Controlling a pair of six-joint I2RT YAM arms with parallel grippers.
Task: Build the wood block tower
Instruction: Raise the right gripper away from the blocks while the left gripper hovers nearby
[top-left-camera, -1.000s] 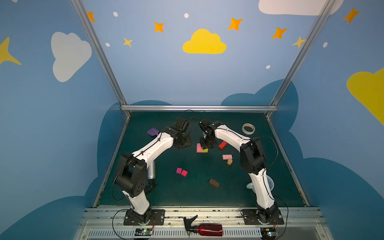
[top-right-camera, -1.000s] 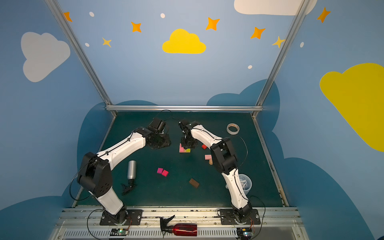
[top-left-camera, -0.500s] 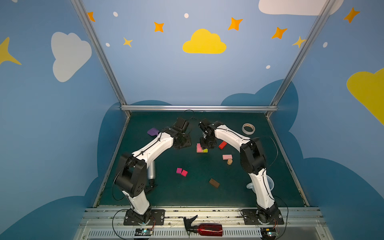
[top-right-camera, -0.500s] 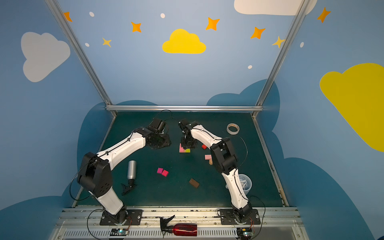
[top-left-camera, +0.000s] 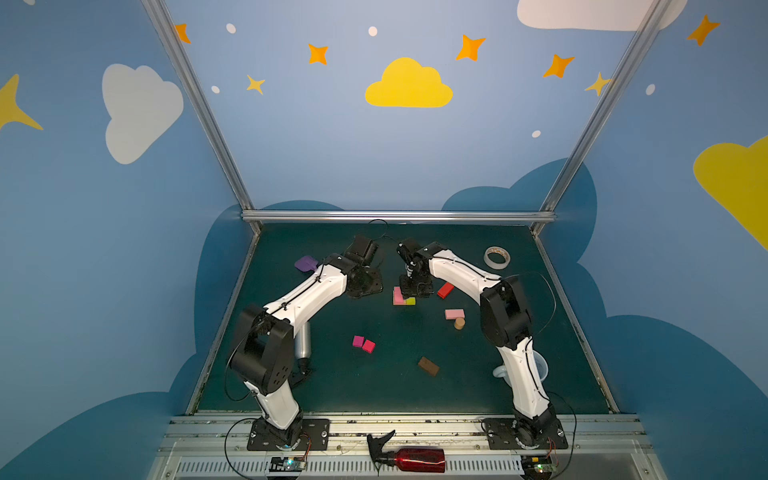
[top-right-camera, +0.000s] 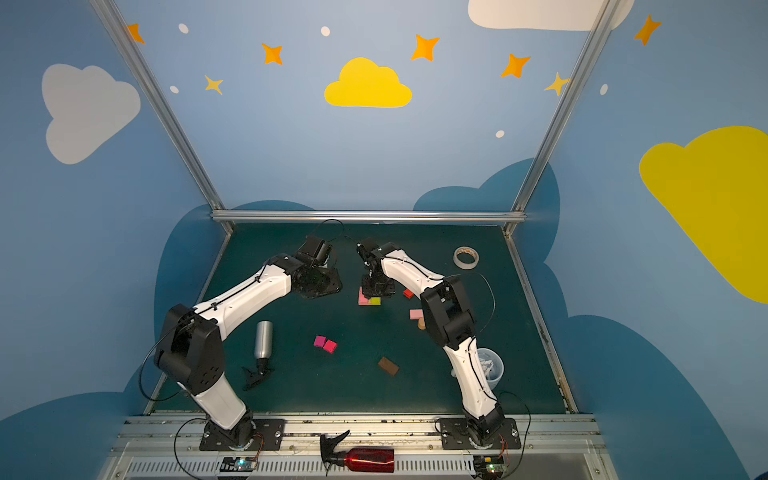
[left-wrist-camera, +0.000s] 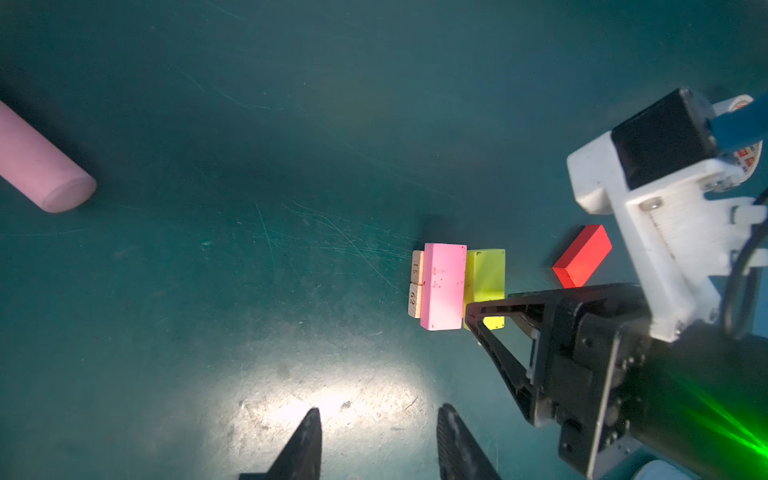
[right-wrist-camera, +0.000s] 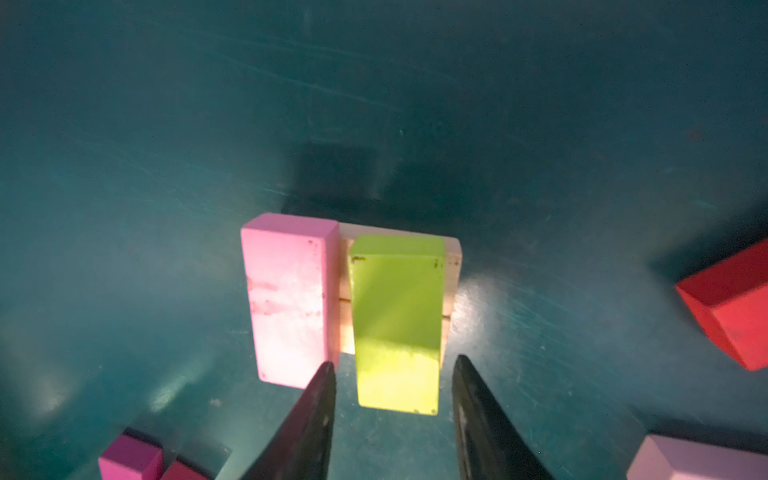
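The tower (top-left-camera: 404, 297) is low in both top views: two tan blocks (left-wrist-camera: 415, 282) side by side, with a pink block (right-wrist-camera: 286, 291) and a lime-green block (right-wrist-camera: 397, 299) lying across them. My right gripper (right-wrist-camera: 394, 361) hangs over it, open, its fingers either side of the green block's near end with a gap on each side. My left gripper (left-wrist-camera: 380, 411) is open over bare mat to the left of the tower. Loose blocks lie around: red (top-left-camera: 444, 290), light pink (top-left-camera: 454, 313), a tan cylinder (top-left-camera: 459, 323), two magenta squares (top-left-camera: 363, 343) and a brown bar (top-left-camera: 428, 366).
A white tape roll (top-left-camera: 497, 257) lies at the back right. A purple spatula (top-left-camera: 306, 263) lies at the back left, partly under the left arm. A silver bottle (top-right-camera: 263, 338) lies at the left, and a clear cup (top-right-camera: 490, 365) stands by the right arm's base.
The right gripper's jaws have spread apart around the lime-green block, which stays on the tower. Neither arm has moved noticeably.
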